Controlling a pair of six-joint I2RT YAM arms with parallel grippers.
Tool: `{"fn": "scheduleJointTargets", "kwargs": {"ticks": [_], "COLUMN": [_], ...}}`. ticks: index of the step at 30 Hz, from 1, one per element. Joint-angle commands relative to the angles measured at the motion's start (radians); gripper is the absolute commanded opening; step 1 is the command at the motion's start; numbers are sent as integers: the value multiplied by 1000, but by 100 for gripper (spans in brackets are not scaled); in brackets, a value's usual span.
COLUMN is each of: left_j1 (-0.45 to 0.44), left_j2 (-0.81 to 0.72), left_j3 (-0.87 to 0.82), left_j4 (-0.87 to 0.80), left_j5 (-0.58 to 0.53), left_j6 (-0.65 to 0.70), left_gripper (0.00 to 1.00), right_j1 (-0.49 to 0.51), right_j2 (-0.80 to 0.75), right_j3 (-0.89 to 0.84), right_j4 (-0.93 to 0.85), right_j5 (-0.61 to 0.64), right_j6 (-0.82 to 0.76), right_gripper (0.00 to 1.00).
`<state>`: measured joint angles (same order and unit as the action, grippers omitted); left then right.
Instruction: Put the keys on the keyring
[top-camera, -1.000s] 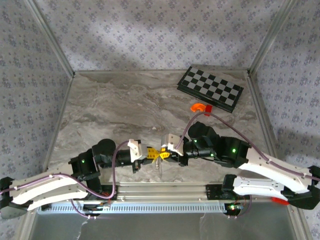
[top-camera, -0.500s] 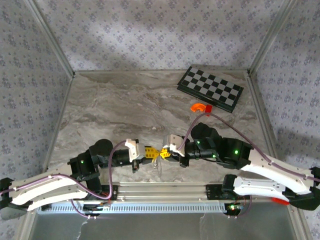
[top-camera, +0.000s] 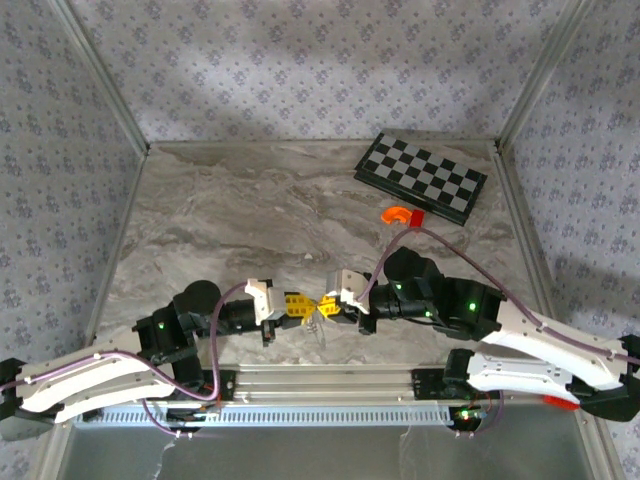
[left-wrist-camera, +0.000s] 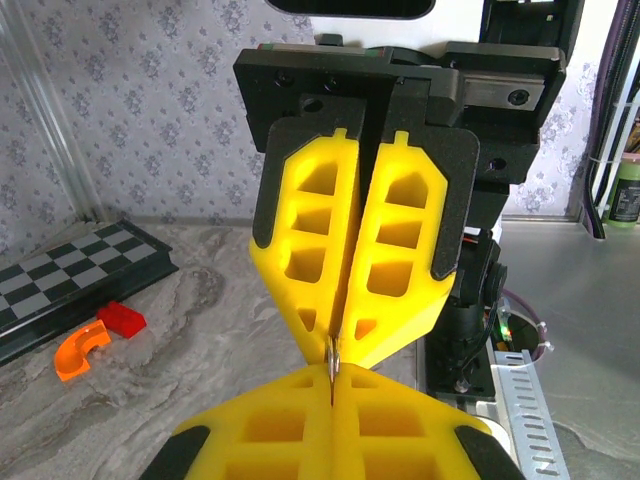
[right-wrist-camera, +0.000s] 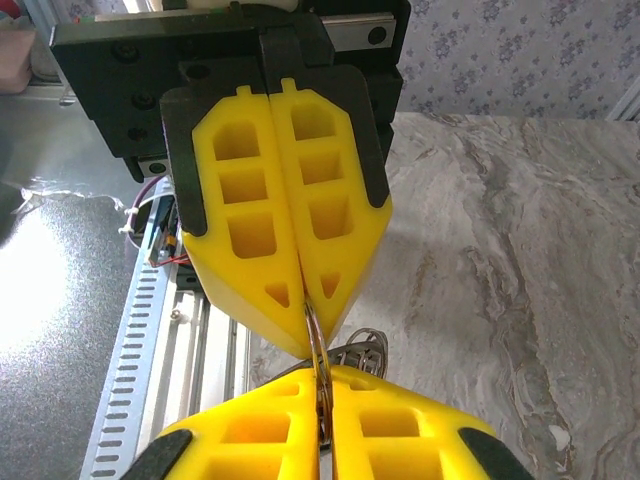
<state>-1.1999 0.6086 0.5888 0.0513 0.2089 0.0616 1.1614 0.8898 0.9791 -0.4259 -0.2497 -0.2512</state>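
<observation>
**A:** Two arms nose to nose, well up and centre over the marble table, close to the aluminium rail at the near edge. Left gripper, what have we got?

**B:** Yellow fingers pressed flat together, and a thin silvery edge pokes out right at the tips. That's the keyring, seen edge-on.

**A:** And the right gripper?

**B:** Not quite the same. Its pads stand slightly apart, and a sliver of metal is between them at the very point. On the right wrist camera you can follow that sliver out of the left tips, curving down and straight into the right gripper's own narrow gap.

**A:** So both claws are on the one ring?

**B:** Only the left is clamped on it, the right slightly open around it, tip to tip, with the ring bridging the tiny gap between them above the marble.

**A:** Something's dangling there too.

**B:** A little bunch of fine silvery loops, just beside the ring and under the tips. I can't tell how it joins on.

**A:** Anything else on the table?

**B:** Well apart from the action, a folded chessboard lies at the far right corner. Just in front of it sits an orange curved piece, right against a small red block.
</observation>
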Motion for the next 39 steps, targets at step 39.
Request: {"fn": "scheduleJointTargets", "kwargs": {"ticks": [39], "left_j1": [-5], "left_j2": [13], "left_j3": [31], "left_j4": [103], "left_j5": [65], "left_j6": [-7], "left_gripper": [0], "right_j1": [-11], "right_j2": [-16], "right_j3": [-47], "right_j4": [8], "right_j5": [10], "right_j6": [26], "right_gripper": [12]}}
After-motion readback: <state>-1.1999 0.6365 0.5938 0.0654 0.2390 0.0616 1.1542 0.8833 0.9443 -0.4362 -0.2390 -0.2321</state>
